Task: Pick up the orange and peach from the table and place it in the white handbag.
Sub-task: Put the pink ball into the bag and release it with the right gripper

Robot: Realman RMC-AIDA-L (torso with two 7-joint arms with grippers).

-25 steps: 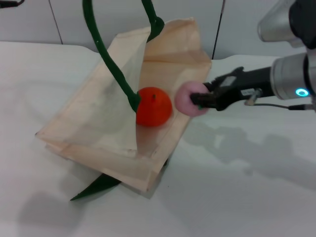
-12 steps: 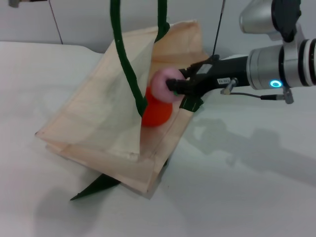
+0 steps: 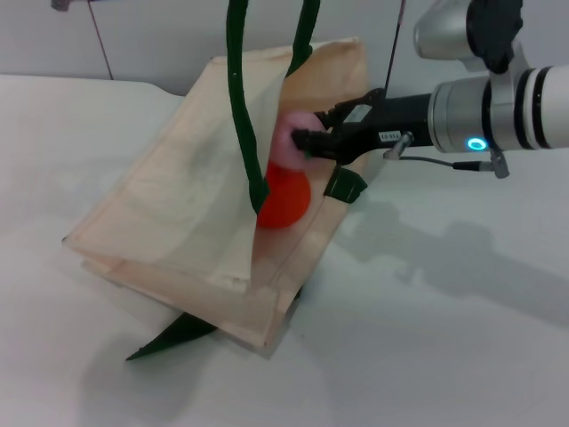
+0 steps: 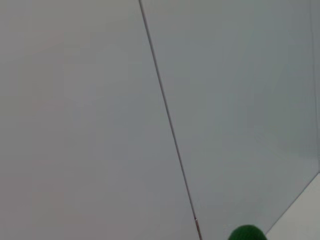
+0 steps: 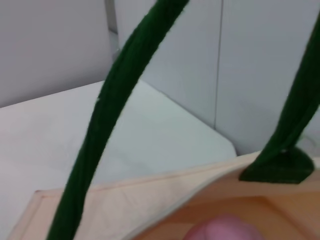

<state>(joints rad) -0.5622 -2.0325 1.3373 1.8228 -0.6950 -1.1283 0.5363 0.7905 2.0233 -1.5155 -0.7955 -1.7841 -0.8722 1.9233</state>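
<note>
Peach (image 3: 292, 140): pale pink, held at the mouth of the handbag, just above the orange and touching or nearly touching it; in the right wrist view only its top (image 5: 223, 228) shows, over the bag's inside.
Orange (image 3: 285, 199): bright orange-red, lying inside the handbag near its open edge, partly hidden behind a handle.
Handbag (image 3: 178, 222): cream fabric, lying on the tabletop with its upper side lifted so the mouth gapes toward the right arm; the fabric (image 5: 150, 197) is tan within.
Handles (image 3: 240, 98): thick dark green rope, drawn up out of the top of the head view; a green strap tab (image 3: 345, 188) sits at the bag's rim, and another green piece (image 3: 174, 336) lies flat under the bag's near corner.
Right gripper (image 3: 304, 144): black, reaching in from the right, its fingers clamped on the peach.
Left gripper: out of sight; its wrist view shows only wall and a bit of green handle (image 4: 246, 233).
Tabletop (image 3: 444, 338): white, smooth, carrying the arm's soft shadow.
Room: pale grey wall panels (image 4: 90, 110) with thin dark seams behind the tabletop.
</note>
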